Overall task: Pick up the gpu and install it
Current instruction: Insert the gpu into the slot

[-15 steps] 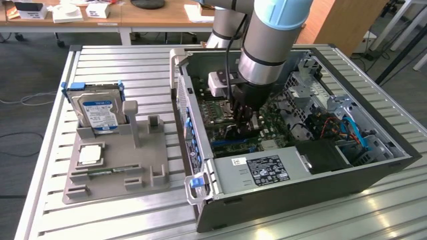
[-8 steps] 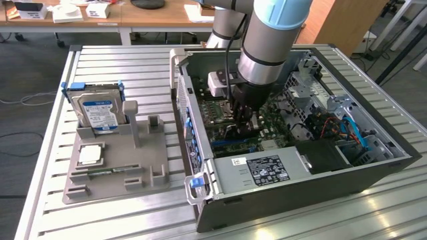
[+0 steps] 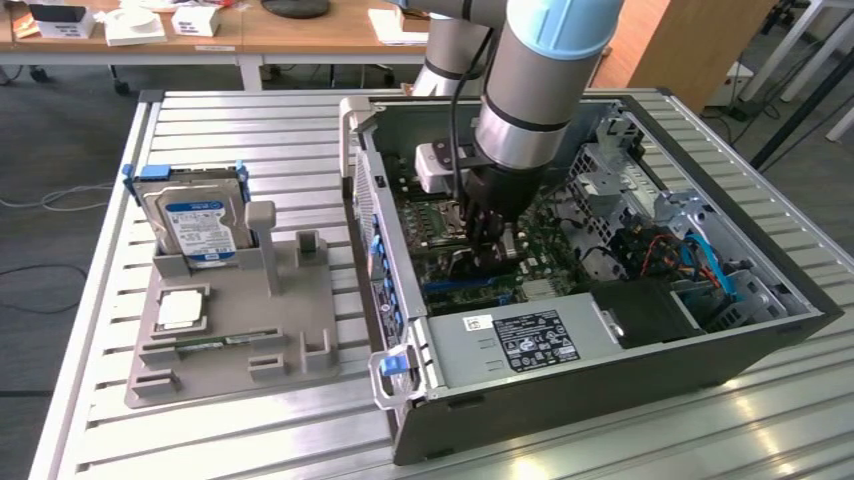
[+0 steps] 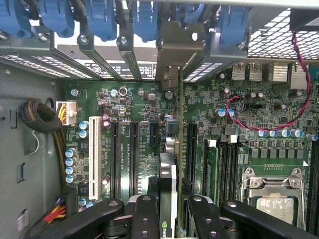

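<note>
Inside the open grey metal computer case, black gripper clamps the thin black gpu card edge-on above the green motherboard, not yet seated, twelve o'clock of the silver power supply.

Slatted metal table: open computer case at exterior view's right; grey parts holder at exterior view's left, well apart from case.
</note>
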{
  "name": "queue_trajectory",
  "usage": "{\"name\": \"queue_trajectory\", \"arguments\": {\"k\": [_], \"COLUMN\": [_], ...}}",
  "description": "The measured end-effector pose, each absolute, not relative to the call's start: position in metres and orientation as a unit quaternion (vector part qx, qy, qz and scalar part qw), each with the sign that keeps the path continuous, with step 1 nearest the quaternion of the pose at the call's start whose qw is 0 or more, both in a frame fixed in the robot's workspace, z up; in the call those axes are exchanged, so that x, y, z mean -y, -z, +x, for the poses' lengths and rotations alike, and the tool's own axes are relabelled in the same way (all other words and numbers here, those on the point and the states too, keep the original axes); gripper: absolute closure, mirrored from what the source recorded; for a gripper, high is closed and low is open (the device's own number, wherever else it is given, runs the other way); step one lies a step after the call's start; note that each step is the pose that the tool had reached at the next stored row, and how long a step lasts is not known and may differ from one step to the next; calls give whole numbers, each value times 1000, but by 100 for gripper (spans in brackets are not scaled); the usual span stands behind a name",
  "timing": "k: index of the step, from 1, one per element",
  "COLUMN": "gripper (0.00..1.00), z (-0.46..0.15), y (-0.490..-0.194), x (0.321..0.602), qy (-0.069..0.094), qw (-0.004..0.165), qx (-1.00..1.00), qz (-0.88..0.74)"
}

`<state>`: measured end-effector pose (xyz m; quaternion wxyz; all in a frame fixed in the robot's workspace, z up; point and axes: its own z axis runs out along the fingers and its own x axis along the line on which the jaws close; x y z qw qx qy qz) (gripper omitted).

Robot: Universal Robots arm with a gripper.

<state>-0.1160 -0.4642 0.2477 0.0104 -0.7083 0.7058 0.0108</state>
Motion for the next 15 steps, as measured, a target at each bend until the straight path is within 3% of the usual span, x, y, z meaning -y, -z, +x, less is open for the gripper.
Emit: {"name": "queue_trajectory", "arguments": {"k": [15], "gripper": [73], "z": [-119], "y": [-246], "x": [464], "qy": [-11], "qw": [11], "qx": [-706], "qz": [-708]}}
